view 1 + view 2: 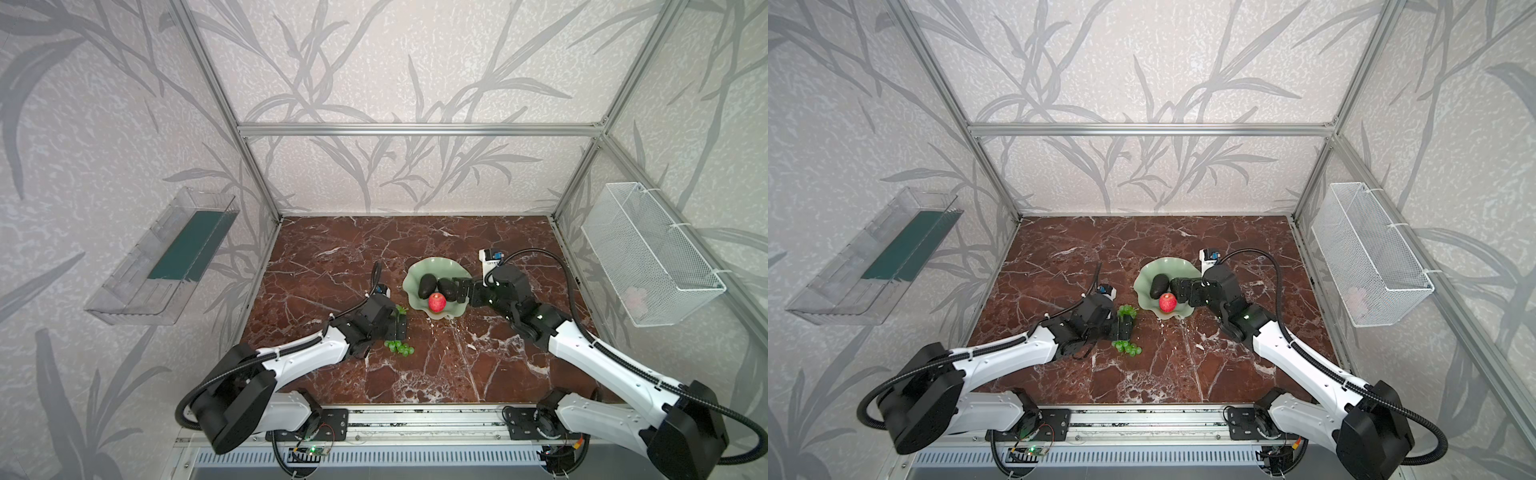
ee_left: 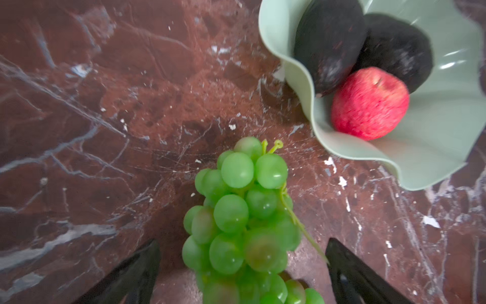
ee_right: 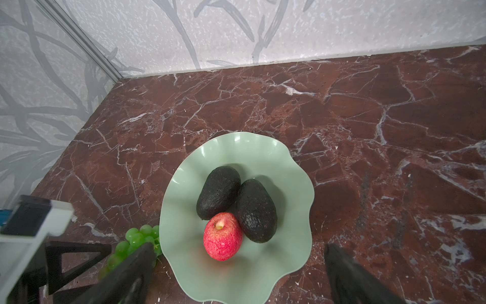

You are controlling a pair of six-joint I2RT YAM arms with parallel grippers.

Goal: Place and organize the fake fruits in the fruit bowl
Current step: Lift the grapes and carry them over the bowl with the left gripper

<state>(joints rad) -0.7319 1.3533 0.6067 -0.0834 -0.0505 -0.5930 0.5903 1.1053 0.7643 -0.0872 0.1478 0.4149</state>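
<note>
The left arm stretches low from its base toward the middle of the marble tabletop (image 1: 415,374), wrist bent down. The left gripper (image 2: 243,244) stands wide, a finger on either side of the bunch of green grapes (image 2: 236,210) and clear of it. The bunch lies on the table just beside the fruit bowl (image 3: 302,184).

The right arm reaches in diagonally. The right gripper (image 3: 239,247) is also spread wide and holds nothing, above the bowl's edge. Inside the bowl two avocados (image 3: 218,192) (image 3: 256,210) lie touching, with the red apple (image 3: 223,236) against both.

The right wrist camera (image 1: 490,255) carries a white label, its print too small to read.
</note>
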